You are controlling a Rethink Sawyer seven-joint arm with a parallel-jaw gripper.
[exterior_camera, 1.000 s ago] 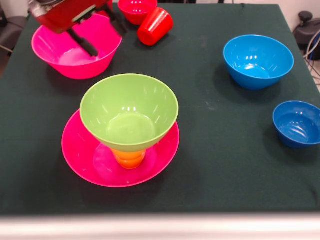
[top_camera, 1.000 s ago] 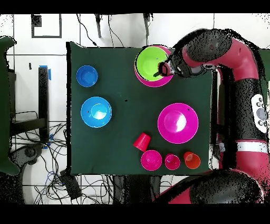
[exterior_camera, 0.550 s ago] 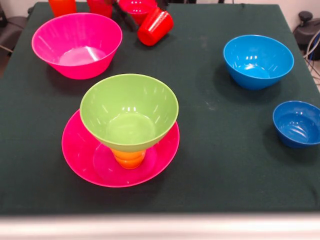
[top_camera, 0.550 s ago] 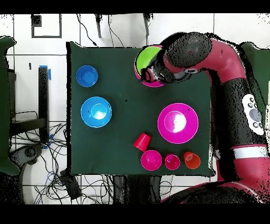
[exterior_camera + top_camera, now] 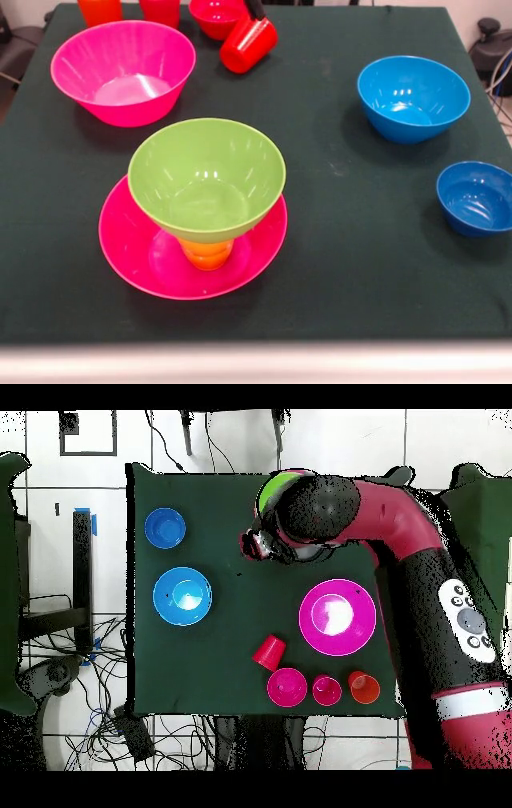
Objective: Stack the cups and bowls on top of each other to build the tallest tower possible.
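Across the dark green table (image 5: 344, 240) I see a cloth-like top reaching a pale front edge; from overhead it sits on a white tiled floor (image 5: 60, 484) with loose cables (image 5: 80, 684) along one side.

I find the tower (image 5: 196, 216) near the front: a wide pink bowl (image 5: 136, 256) at the bottom, a yellow-orange cup (image 5: 206, 253) standing in it, and a lime green bowl (image 5: 206, 178) on that cup, upright and with nothing in it. Behind it stands a second large pink bowl (image 5: 122, 70), also unfilled. At the far edge I make out an orange cup (image 5: 100, 10), a red cup (image 5: 162, 10), a small red bowl (image 5: 218, 14), and another red cup on its side (image 5: 248, 43) just beside that bowl. A light blue bowl (image 5: 413, 96) and a small dark blue bowl (image 5: 476, 197) sit apart on the other side, both holding nothing.

From overhead the arm (image 5: 400, 514) bends over the table, covering most of the tower. Its gripper (image 5: 255, 544) hangs over bare cloth; I cannot tell whether it is spread or pressed together.
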